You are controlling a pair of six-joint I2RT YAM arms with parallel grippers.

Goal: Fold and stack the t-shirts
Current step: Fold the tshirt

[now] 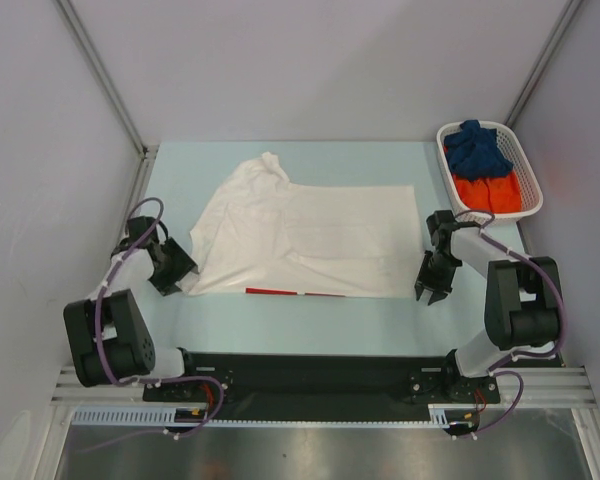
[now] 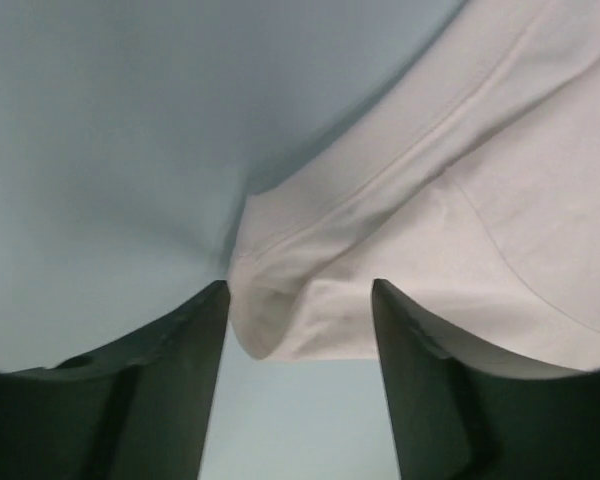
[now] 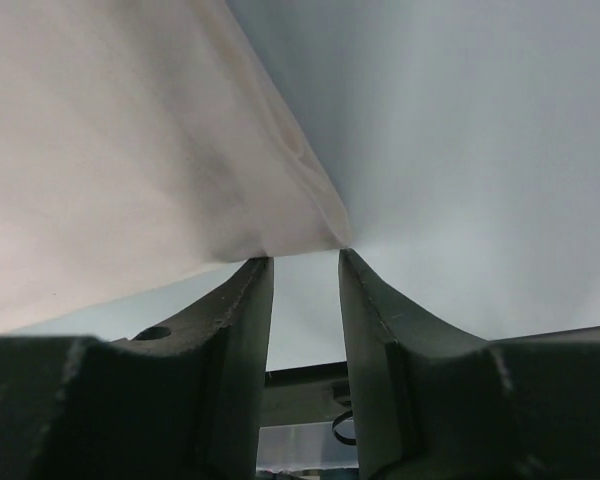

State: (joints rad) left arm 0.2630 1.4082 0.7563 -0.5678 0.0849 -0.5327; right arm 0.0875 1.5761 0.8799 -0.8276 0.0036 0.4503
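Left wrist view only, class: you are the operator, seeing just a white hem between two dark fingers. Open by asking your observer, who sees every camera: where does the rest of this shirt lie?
Observer: The white t-shirt lies flat across the middle of the table.
Operator: Where is the other tool?
Observer: The right tool is open at the shirt's near right corner.
Operator: More shirts?
Observer: A dark blue t-shirt and an orange t-shirt sit in the white basket, far right.
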